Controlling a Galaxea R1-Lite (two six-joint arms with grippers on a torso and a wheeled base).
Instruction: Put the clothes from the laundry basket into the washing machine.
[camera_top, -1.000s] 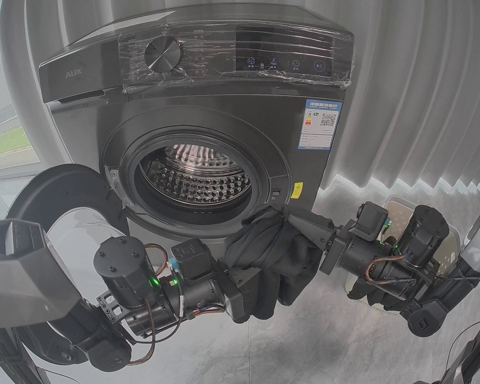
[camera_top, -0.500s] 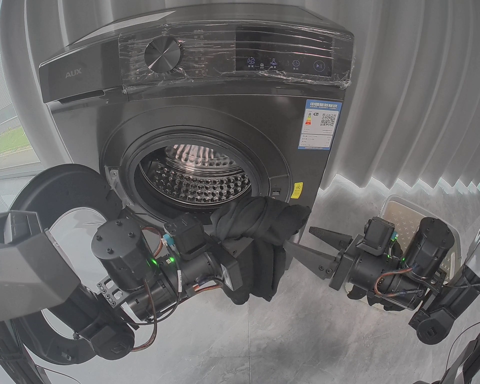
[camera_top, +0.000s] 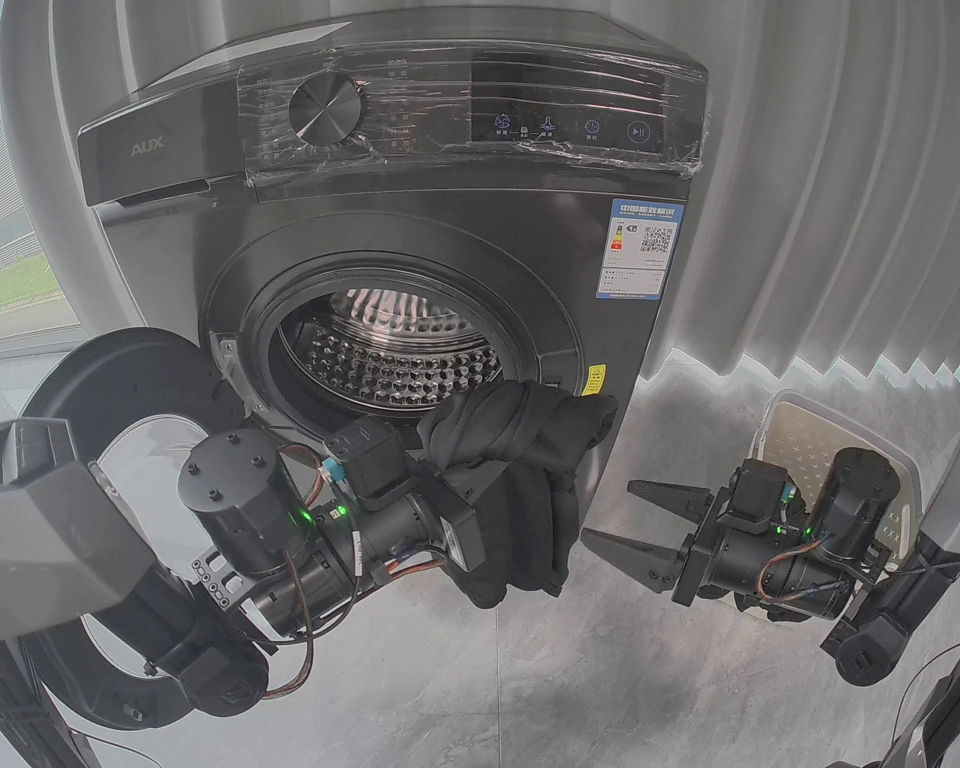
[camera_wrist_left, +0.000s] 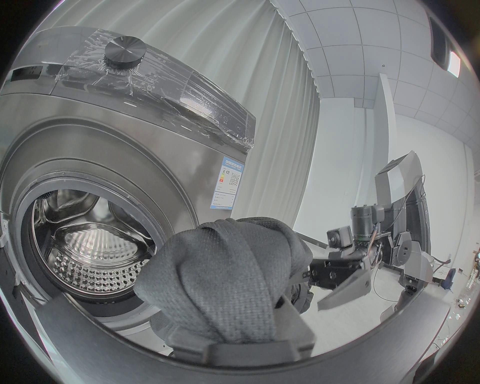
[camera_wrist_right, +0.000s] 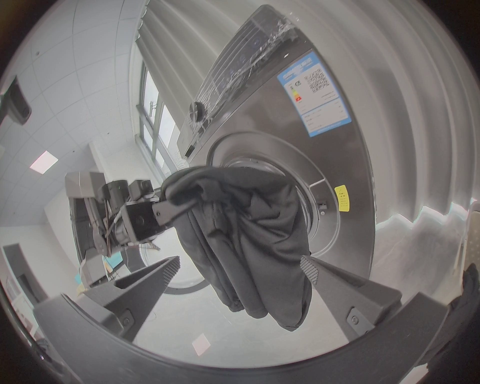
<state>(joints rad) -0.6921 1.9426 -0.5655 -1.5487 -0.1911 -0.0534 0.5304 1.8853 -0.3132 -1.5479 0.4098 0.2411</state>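
At far left the washing machine's door (camera_top: 110, 390) stands swung wide open, leaving the drum (camera_top: 390, 350) open to a straight entry. Just below and in front of the drum's lip, my left gripper (camera_top: 497, 478) is clamped on 1 dark garment (camera_top: 525, 520). The garment is bunched over the fingers in a thick knot, and its loose end hangs down toward the floor. The top of the bundle sits level with the lower rim of the opening, close to it but not inside the drum.

I judge the cloth soft, limp and light, knitted by the look of it in the left wrist view. It will not slip easily. It will sag and trail, though, so the hanging tail could catch on the door seal. The best hold is the one I have, on the thick gathered fold rather than a thin edge.

Further right, my right gripper (camera_top: 607, 513) hangs low over the floor with its 2 fingers spread wide, holding nothing and its fingertips close beside the garment. Behind it, at far right, is the pale laundry basket (camera_top: 790, 402).
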